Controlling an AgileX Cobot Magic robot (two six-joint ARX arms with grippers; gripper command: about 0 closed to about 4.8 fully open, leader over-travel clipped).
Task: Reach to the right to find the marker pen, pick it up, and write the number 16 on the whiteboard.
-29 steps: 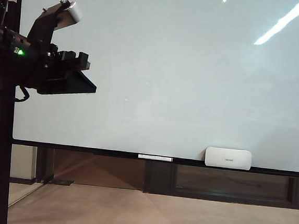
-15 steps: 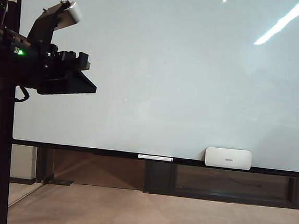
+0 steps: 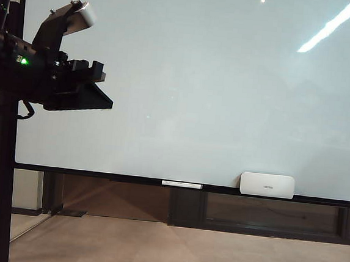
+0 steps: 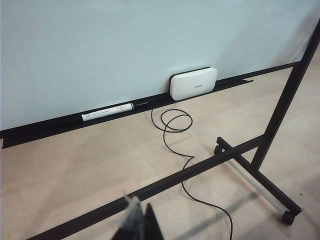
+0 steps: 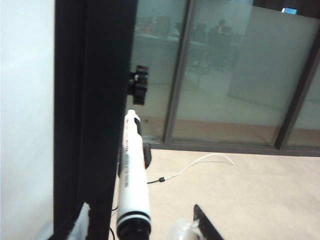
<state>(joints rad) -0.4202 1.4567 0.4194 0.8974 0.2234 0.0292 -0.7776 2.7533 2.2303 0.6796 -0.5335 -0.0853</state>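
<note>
The whiteboard [image 3: 197,90] fills the exterior view, its face blank; the number 16 is out of view. In the right wrist view the marker pen [image 5: 133,170], white with dark lettering, stands against a black stand post [image 5: 95,115]. My right gripper [image 5: 140,210] is open, with the pen's black end between its wide-apart fingers and a clear gap to the far finger [image 5: 206,224]. That gripper is out of the exterior view. My left gripper [image 3: 97,72] hangs in front of the board's left edge; in the left wrist view its fingertips [image 4: 141,220] sit together with nothing between them.
A white eraser block [image 3: 267,184] [image 4: 193,83] and a thin white stick [image 3: 181,184] [image 4: 107,111] rest on the board's tray. A black cable [image 4: 172,130] loops over the floor by the stand's wheeled foot [image 4: 260,180]. Glass partitions [image 5: 225,75] stand behind the pen.
</note>
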